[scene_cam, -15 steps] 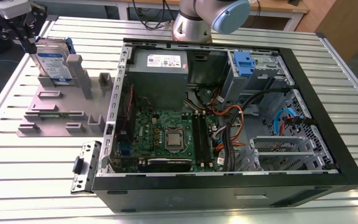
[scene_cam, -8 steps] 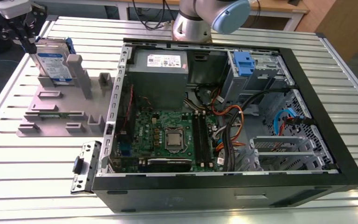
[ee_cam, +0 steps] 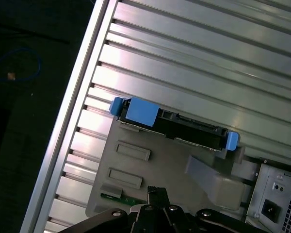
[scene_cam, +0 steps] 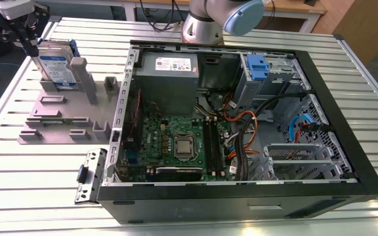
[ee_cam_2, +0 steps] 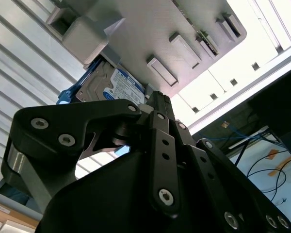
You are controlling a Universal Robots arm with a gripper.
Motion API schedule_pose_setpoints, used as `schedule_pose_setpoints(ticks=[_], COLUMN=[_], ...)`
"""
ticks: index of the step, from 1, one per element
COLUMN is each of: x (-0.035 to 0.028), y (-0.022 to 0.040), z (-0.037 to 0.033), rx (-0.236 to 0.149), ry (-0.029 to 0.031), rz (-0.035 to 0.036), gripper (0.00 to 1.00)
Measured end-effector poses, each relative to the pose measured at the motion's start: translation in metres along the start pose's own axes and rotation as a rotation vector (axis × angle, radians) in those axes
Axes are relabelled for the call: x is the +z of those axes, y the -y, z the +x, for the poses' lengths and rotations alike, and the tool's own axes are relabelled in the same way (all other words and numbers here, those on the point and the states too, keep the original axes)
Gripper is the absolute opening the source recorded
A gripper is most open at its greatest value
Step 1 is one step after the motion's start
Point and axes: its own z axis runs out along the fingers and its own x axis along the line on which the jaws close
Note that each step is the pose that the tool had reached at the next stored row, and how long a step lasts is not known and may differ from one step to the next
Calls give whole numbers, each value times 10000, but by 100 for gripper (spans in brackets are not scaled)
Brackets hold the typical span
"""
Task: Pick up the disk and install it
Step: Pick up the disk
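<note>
The disk (scene_cam: 56, 66), a silver-grey drive with a white-and-blue label in a blue caddy, stands on edge in a slot of the grey holder plate (scene_cam: 57, 118) at the exterior view's left. My gripper (scene_cam: 26, 44) hangs just beside it toward the table's left edge, slightly above. In the first wrist view the disk's blue-handled top edge (ee_cam: 184, 130) lies a short way beyond the gripper tip (ee_cam: 155, 194), apart from it. The second wrist view has the disk's label (ee_cam_2: 117, 83) past the gripper (ee_cam_2: 157, 99).
The open computer case (scene_cam: 320, 98) takes up the middle and right of the ribbed table. Inside are a grey power supply (scene_cam: 169, 64), a second blue caddy (scene_cam: 258, 66) in the drive bay, the motherboard (scene_cam: 182, 142) and cables. A loose metal bracket (scene_cam: 90, 174) lies by the case's front left corner.
</note>
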Motion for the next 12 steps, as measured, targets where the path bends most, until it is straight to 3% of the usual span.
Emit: schedule_pose_setpoints(ticks=[12], x=[0], y=[0], z=[0], rx=[-207], ry=[-8], rz=[-5], gripper=[10])
